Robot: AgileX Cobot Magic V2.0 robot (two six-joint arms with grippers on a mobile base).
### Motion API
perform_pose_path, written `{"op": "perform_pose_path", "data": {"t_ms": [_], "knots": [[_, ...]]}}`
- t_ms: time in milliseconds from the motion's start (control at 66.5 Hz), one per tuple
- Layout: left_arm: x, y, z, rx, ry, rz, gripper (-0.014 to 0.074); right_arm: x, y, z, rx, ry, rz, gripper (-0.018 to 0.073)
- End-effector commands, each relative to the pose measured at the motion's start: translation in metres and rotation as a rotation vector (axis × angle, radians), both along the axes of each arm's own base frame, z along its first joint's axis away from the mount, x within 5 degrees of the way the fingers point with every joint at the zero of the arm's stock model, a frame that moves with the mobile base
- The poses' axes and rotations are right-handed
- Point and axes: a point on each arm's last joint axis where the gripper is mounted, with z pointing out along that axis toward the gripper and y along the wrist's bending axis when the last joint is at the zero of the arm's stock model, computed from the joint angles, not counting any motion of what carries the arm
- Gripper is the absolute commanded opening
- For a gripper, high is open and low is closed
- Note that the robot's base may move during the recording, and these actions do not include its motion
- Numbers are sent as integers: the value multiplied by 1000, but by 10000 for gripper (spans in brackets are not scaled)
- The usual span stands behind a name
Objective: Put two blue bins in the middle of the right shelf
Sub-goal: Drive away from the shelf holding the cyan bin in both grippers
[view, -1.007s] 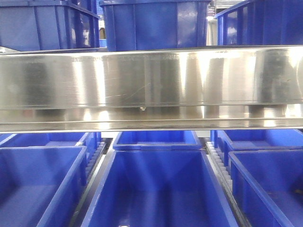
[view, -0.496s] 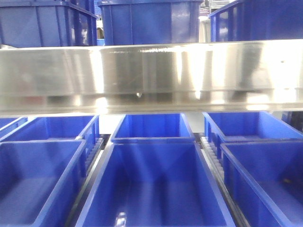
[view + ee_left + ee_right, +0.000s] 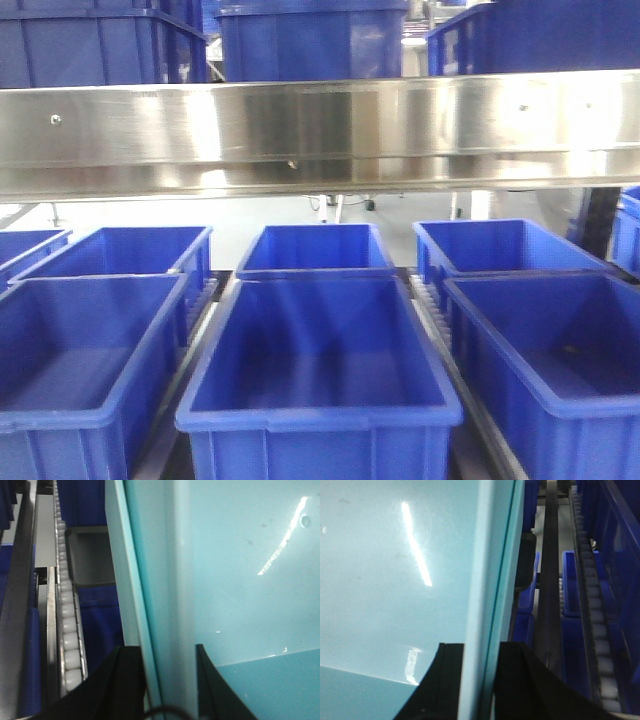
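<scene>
In the front view a large blue bin (image 3: 318,400) fills the near middle of the lower shelf level, open and empty. Another bin, pale teal, shows in both wrist views. My left gripper (image 3: 167,682) straddles the bin's left side wall (image 3: 150,580), one black finger outside and one inside, shut on the rim. My right gripper (image 3: 480,682) clamps the bin's right side wall (image 3: 485,580) the same way. Neither gripper shows in the front view. More blue bins (image 3: 90,370) (image 3: 550,350) sit to either side.
A steel shelf beam (image 3: 320,130) crosses the upper front view, with blue bins (image 3: 310,40) standing on the level above. Smaller bins (image 3: 315,250) sit behind. White roller tracks (image 3: 67,630) (image 3: 595,630) run along both sides of the middle bin.
The front view has drawn back from the shelf. The steel beam sits higher in the frame, and the middle bin's front wall and the floor behind the shelf have come into sight.
</scene>
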Motion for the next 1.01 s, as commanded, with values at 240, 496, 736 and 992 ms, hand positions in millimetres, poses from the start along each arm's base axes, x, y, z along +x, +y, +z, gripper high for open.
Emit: {"op": "perform_pose_path", "data": {"t_ms": [240,496,736,992], "knots": [[-8,0,21,-70,-126,-17,-111,-4,0,15,41,-104,8,-154],[-8,1,21,-54,-132,-9,-111,-4,0,15,41,-104,8,-154],[-8,1,21,-54,-132,-9,-111,-4,0,15,41,-104,8,-154],[-8,1,21,-54,-132,-9,-111,-4,0,15,41,-104,8,-154]]}}
